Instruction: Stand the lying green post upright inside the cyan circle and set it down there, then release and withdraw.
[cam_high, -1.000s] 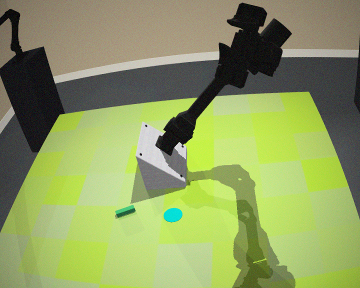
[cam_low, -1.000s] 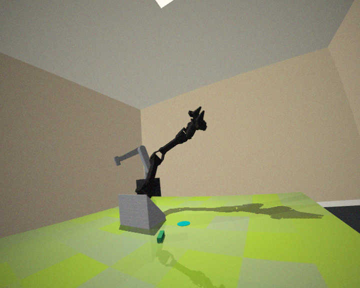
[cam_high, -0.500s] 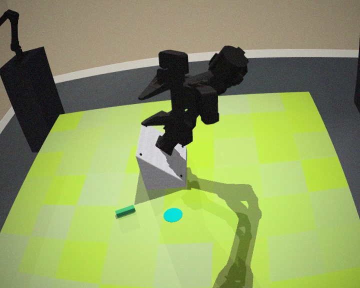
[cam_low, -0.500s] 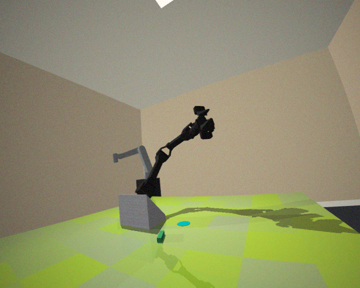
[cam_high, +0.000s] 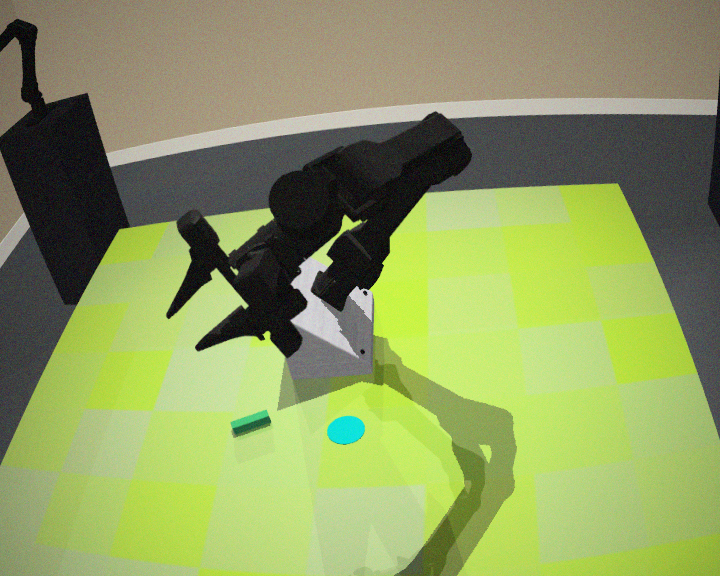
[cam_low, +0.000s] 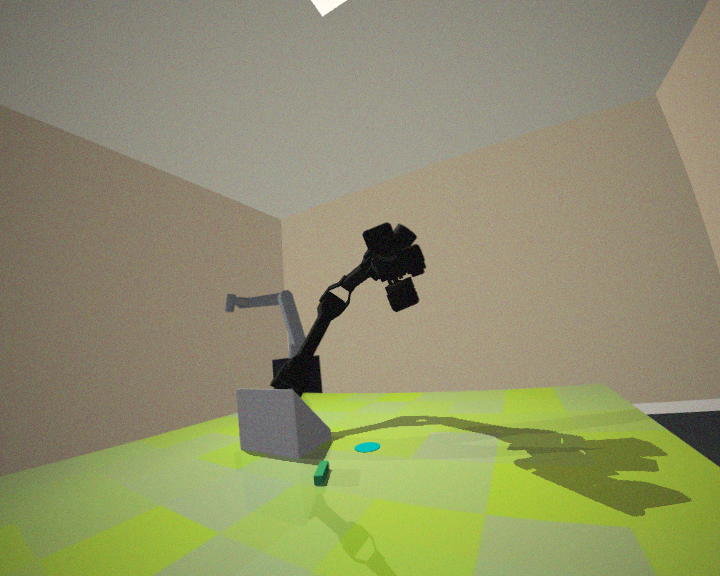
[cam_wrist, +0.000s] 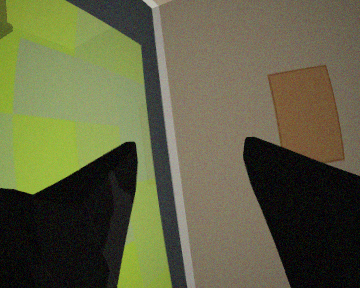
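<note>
The green post (cam_high: 251, 423) (cam_low: 321, 473) lies on its side on the checkered table, to the left of the cyan circle in the top view. The cyan circle (cam_high: 345, 430) (cam_low: 366, 447) is flat on the table with nothing on it. My gripper (cam_high: 182, 331) (cam_wrist: 191, 149) is open and empty, with a wide gap between the fingertips. It is high above the table, well away from the post. In the exterior view its fingers point toward the camera. Neither the post nor the circle shows in the wrist view.
A grey wedge-shaped base (cam_high: 333, 365) (cam_low: 268, 423) carries the arm, close behind the post and circle. A black pedestal (cam_high: 60, 198) with another arm stands beyond the table's left edge in the top view. In the wrist view an orange panel (cam_wrist: 306, 114) is on the wall.
</note>
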